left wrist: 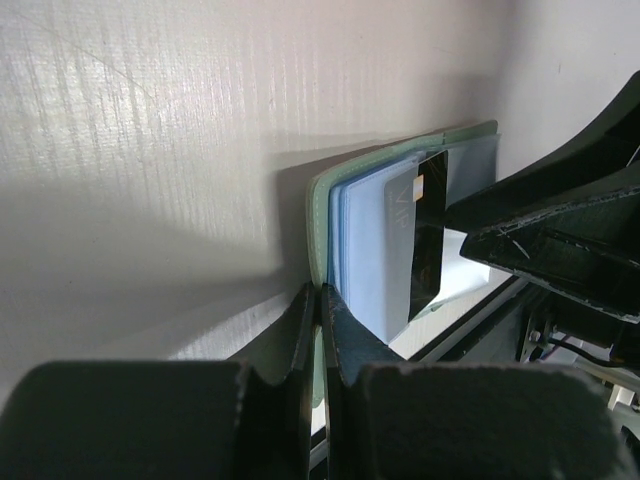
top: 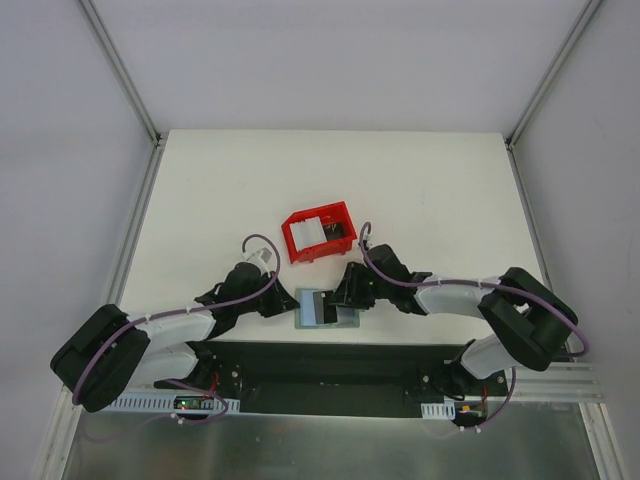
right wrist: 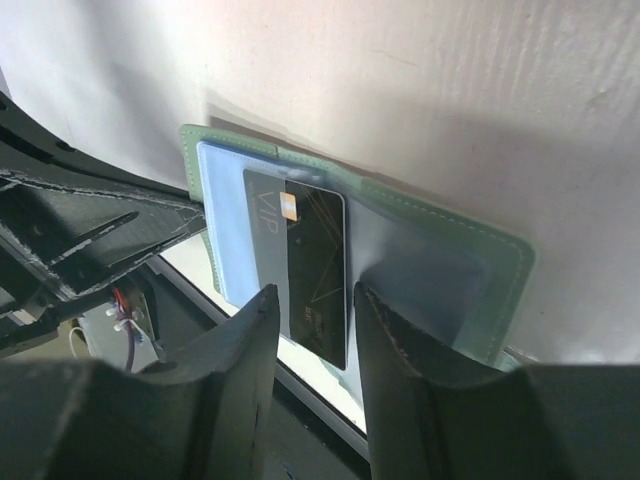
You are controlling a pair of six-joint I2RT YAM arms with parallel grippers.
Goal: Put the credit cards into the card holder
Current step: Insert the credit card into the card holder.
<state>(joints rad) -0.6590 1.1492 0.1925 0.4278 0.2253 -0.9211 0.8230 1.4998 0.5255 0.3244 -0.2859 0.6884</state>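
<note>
The card holder [top: 345, 318] lies open near the table's front edge, grey-green outside and blue-grey inside [right wrist: 470, 262]. A pale blue card [left wrist: 375, 240] and a black credit card [right wrist: 315, 265] rest on its inner face. My left gripper [left wrist: 320, 296] is shut on the holder's green left edge [left wrist: 317, 215]. My right gripper [right wrist: 315, 300] hovers over the black card with its jaws apart, one finger on each side, not clamping it. In the top view the left gripper [top: 290, 304] and the right gripper [top: 347, 294] flank the holder.
A red plastic bin [top: 298, 245] stands just behind the holder, with a pale card [top: 312, 231] inside it. The table's front edge and the black base rail [top: 320, 362] run right beside the holder. The right arm's body [left wrist: 560, 235] is close to the holder.
</note>
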